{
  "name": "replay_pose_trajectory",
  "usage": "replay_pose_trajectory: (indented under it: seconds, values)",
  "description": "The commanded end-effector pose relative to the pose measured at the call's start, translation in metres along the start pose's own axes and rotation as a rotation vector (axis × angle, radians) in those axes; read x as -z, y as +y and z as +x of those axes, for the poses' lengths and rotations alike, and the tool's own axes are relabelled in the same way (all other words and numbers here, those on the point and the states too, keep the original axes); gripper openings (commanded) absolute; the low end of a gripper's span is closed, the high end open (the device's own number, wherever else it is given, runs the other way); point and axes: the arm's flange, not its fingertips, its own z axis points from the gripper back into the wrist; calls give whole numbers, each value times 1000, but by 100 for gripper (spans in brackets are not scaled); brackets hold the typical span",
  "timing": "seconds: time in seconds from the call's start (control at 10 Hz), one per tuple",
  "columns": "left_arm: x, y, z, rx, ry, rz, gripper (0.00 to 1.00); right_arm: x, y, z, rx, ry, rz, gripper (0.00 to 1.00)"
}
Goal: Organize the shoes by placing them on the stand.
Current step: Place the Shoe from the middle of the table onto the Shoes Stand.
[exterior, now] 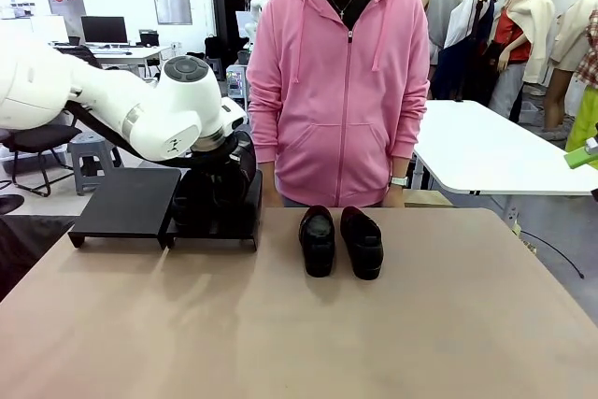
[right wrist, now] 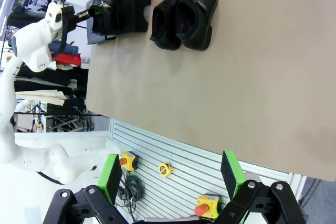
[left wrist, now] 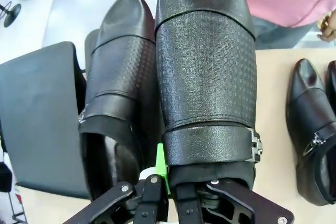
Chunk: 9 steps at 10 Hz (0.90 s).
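With the left gripper clamped on the collar of a loafer just beside its twin over the stand, settle it flat and parallel before releasing, while the right gripper hangs wide open and two loafers wait on the table.

Glossy white rounded left arm, grey joint cap; black right pincer, green pads.

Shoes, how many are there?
4. One pair sits mid-table: the left shoe and the right shoe. Two more are at the stand: the held shoe in the left pincer, the neighbour shoe beside it.
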Motion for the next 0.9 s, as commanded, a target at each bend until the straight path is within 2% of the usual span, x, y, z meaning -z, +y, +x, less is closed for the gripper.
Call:
replay_pose_trajectory:
  seconds: [0.0, 0.1, 0.5, 0.6, 0.8]
  values:
    - [-2, -1, 10, -38, -48, 24, 57, 0, 0, -2, -2, -3, 13, 100]
    - [-3, 0, 11, -42, -55, 25, 100, 0, 0, -2, -2, -3, 13, 100]
    - [-16, -5, 2, -6, -79, -4, 100, 0, 0, -2, -2, -3, 13, 100]
    - [-36, -8, -7, 22, -75, -46, 100, 0, 0, -2, -2, -3, 13, 100]
    - [-102, -12, -47, 71, 12, -142, 100, 0, 0, -2, -2, -3, 13, 100]
